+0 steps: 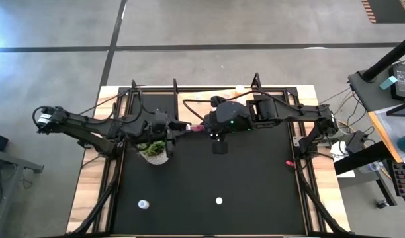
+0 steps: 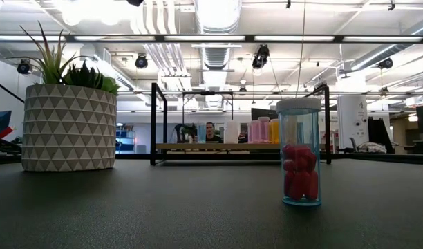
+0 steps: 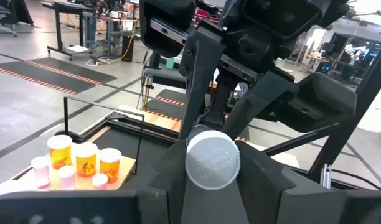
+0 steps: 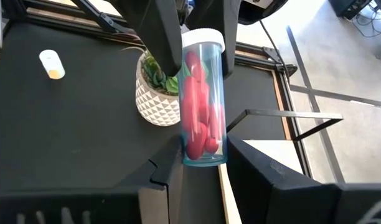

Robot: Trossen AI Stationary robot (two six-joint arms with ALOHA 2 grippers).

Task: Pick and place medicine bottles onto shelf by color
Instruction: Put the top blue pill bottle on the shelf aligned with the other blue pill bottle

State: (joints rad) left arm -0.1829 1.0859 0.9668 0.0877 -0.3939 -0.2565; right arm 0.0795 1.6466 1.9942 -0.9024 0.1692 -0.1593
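A clear medicine bottle [image 4: 202, 106] with red pills and a white cap hangs in the air above the table's far middle, beside the potted plant [image 1: 154, 149]. My left gripper [image 1: 184, 125] is shut on its cap end, coming from the table's left. My right gripper [image 1: 204, 127] is shut on its base end, coming from the right. The bottle [image 1: 194, 125] shows as a small pink spot between them. On the shelf [image 3: 125, 165] stand orange and pink bottles [image 3: 78, 163]. My left gripper pinches the bottle's white cap end [image 4: 203, 37] between its two fingers [image 4: 167, 43]. It comes level from the table's left, fingers lying along the bottle. The cap [image 3: 212, 158] faces back between them. The bottle lies roughly level, clear of the table. My right gripper pinches the bottle's base end [image 4: 203, 155] between its two fingers [image 4: 259, 171]. It comes from the table's right, slanting down, with the fingers along the bottle. The bottle reaches away from it toward the left gripper.
Another red-pill bottle [image 2: 299, 153] stands upright near the table's front, where a second bottle [image 1: 143, 205] stands to its left. A small pink one [image 1: 289, 162] lies near the right edge.
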